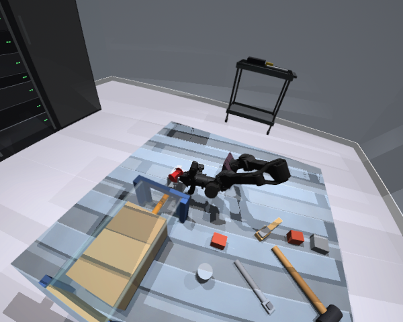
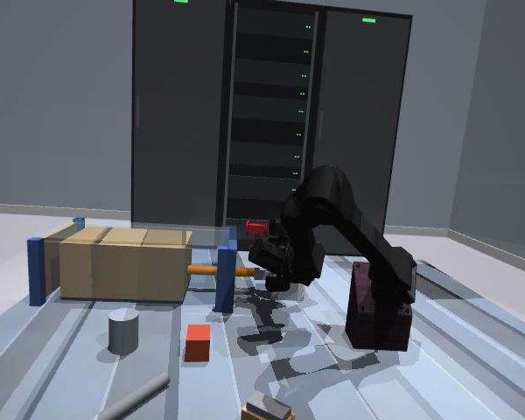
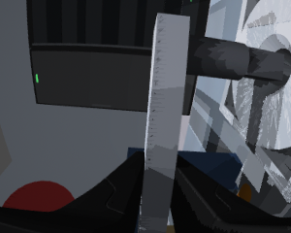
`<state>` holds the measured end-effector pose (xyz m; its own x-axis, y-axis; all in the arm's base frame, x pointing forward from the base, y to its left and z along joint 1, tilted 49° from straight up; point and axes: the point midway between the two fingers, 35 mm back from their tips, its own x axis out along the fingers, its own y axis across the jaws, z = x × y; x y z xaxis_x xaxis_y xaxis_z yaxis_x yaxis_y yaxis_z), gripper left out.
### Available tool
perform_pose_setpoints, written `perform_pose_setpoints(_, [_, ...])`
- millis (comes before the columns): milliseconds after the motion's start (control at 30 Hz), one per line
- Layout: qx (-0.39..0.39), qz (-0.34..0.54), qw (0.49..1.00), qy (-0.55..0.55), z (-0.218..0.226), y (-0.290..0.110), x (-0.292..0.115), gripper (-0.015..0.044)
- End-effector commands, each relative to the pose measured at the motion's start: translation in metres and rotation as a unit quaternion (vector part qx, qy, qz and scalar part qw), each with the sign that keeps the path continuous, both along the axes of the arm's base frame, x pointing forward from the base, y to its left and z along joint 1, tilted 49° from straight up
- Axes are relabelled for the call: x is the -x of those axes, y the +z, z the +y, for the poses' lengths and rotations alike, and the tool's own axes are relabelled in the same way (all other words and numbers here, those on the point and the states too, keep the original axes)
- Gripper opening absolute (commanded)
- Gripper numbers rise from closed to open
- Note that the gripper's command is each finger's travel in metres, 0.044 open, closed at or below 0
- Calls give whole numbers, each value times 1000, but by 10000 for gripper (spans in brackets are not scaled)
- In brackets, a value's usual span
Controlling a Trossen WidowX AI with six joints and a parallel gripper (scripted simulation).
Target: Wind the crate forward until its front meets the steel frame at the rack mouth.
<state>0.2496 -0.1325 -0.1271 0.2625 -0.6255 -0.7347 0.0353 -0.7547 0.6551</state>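
The tan crate sits flat inside the clear-panelled cubby. Its front stands a short gap back from the blue steel frame. An orange strap runs from the crate through the frame toward the winch, which is mostly hidden under my arm. My gripper is shut on the winch handle's flat grey bar. The handle's red knob sticks out on the cubby's side. Its dark shaft reaches to the round hole of the winch top.
On the bench lie two red blocks, a grey cylinder, a grey bar tool, a hammer, a grey block and a small scraper. A black trolley stands at the back.
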Motion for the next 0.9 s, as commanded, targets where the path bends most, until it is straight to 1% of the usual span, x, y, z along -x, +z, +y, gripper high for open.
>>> perform_pose_setpoints(0, [6, -2, 1000, -4, 0, 1, 0, 0])
perform_pose_setpoints(867, [5, -7, 1000, 0, 3, -4, 2, 0])
